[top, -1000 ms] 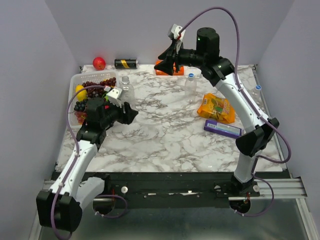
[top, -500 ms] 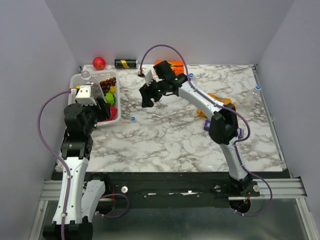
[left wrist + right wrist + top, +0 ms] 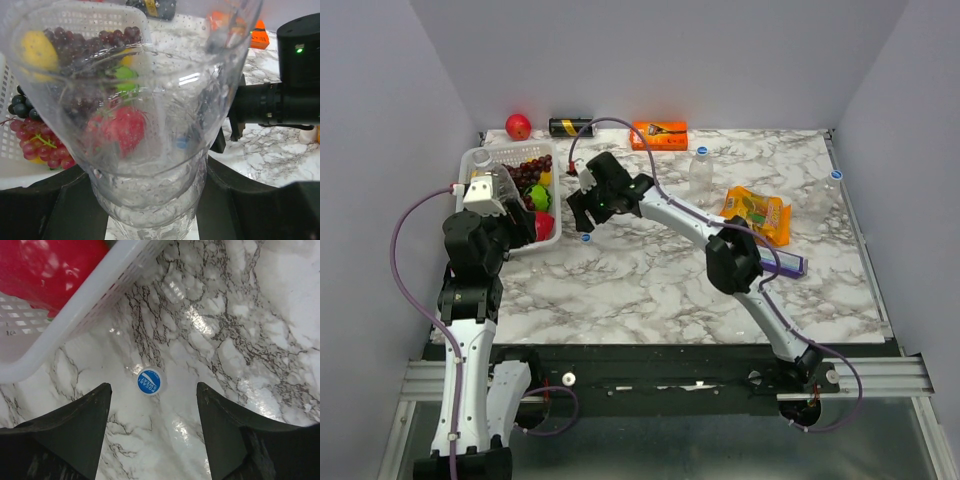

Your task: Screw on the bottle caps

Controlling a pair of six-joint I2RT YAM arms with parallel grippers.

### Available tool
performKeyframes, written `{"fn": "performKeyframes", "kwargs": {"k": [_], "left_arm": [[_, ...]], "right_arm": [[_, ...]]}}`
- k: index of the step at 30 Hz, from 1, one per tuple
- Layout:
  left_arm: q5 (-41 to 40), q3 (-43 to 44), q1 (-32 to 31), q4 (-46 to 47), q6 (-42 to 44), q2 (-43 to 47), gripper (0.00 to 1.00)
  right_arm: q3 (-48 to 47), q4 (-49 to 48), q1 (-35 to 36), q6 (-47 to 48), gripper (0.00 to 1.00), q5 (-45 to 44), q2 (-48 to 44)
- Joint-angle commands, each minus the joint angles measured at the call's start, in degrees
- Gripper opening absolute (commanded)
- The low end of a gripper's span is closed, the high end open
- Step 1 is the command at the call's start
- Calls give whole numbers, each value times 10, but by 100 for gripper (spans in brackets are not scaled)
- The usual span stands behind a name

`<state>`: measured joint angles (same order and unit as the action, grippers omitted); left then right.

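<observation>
The right arm has been swinging left and nearer across the table since half a second ago, uncovering the standing bottle it was hiding, and its gripper is now hanging over the loose blue cap [image 3: 150,381]. That cap is lying flat on the marble table [image 3: 650,285], printed face up, just beside the white basket [image 3: 75,315] but not touching it. The right gripper [image 3: 152,390] is standing open, one finger on each side of the cap and clear of it. The clear bottle [image 3: 150,125] is being held over the basket by the left gripper [image 3: 150,212], whose fingers are clamping its lower body; the bottle is filling the left wrist view, blurring the grapes and red fruit behind it, and its neck is cut off there. Farther back, the second bottle [image 3: 700,176] is standing upright with a blue cap on its neck [image 3: 702,152]. A third cap [image 3: 835,174] is showing at the right edge; whether it is sitting on a bottle is hard to make out.
</observation>
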<state>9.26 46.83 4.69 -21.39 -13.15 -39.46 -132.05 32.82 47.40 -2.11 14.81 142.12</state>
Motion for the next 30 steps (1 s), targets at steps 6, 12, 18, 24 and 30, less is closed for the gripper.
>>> {"fn": "performKeyframes", "kwargs": {"k": [6,12,18,24,30], "left_arm": [[14,8,15,-20,-18,10,0],[16,6,16,-22,-21,16,0],[18,-1,16,-15,-34,18,0],[15,-3,18,-13,-36,18,0],[9,-13,20,-3,-38,25,0]], "right_arm": [[-52,-9,26,-40,74,-57,52],[-62,-13,43,-42,71,-98,71],[-55,-14,50,-41,68,-137,80],[-58,-15,52,-36,56,-161,86],[-51,0,53,-27,60,-171,76]]}}
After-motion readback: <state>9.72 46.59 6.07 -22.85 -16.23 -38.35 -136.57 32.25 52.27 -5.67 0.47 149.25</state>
